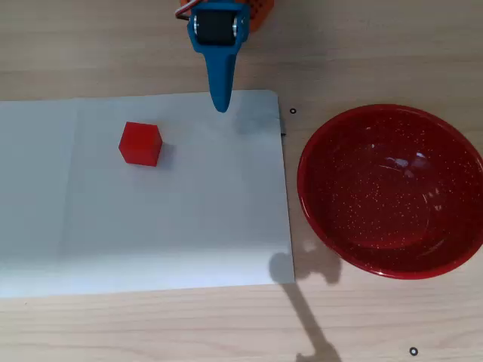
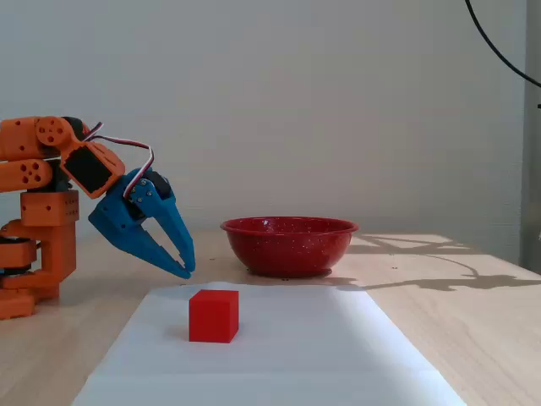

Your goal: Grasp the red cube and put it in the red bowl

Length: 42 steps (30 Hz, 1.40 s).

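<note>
Blue plastic up front: our gripper (image 2: 184,269) hangs above the table with its fingertips drawn together at a point and nothing between them. In the overhead view the gripper (image 1: 220,105) tapers down to a single tip right at the far edge of the white sheet (image 1: 151,226), so we call the claw closed and empty.

Let's take the white sheet as our landmark. The claw's tip sits over the sheet's far edge, toward its right side in the overhead view. Behind it, off the sheet, the orange arm (image 2: 51,194) is folded back on its base.

Out on the sheet itself, the red cube (image 1: 140,143) rests flat, apart from the claw and to its left in the overhead view; in the fixed view the red cube (image 2: 213,315) stands nearer the camera than the fingertips, untouched. Off the sheet, just past its right edge, sits the red bowl (image 1: 317,204), and we see it empty; the fixed view shows the red bowl (image 2: 289,245) beyond the sheet's far end.

So, our read: nothing done yet. Opening, reaching, grasping, carrying and dropping all remain.
</note>
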{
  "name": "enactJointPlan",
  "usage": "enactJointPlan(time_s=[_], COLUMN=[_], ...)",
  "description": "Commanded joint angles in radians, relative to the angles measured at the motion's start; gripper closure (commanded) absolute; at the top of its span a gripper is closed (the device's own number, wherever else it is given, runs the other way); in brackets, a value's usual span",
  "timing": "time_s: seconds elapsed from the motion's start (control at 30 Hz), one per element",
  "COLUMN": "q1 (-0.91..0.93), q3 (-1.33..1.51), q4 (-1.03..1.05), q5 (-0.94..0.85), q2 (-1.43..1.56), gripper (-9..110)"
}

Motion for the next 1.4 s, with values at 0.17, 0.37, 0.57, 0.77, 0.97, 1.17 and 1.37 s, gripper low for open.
enactJointPlan(time_s=[0.17, 0.37, 0.57, 0.77, 0.97, 1.17, 1.37], q1=[-0.021, -0.021, -0.02, 0.003, -0.006, -0.044, -0.103], q3=[0.011, 0.011, 0.011, -0.043, -0.259, -0.538, -0.848], q4=[0.002, 0.002, 0.002, 0.041, 0.155, 0.319, 0.508], q5=[0.0, 0.0, 0.002, 0.095, 0.147, 0.245, 0.318], q2=[0.02, 0.02, 0.02, -0.015, -0.153, -0.318, -0.517], gripper=[101, 101, 101, 101, 101, 101, 101])
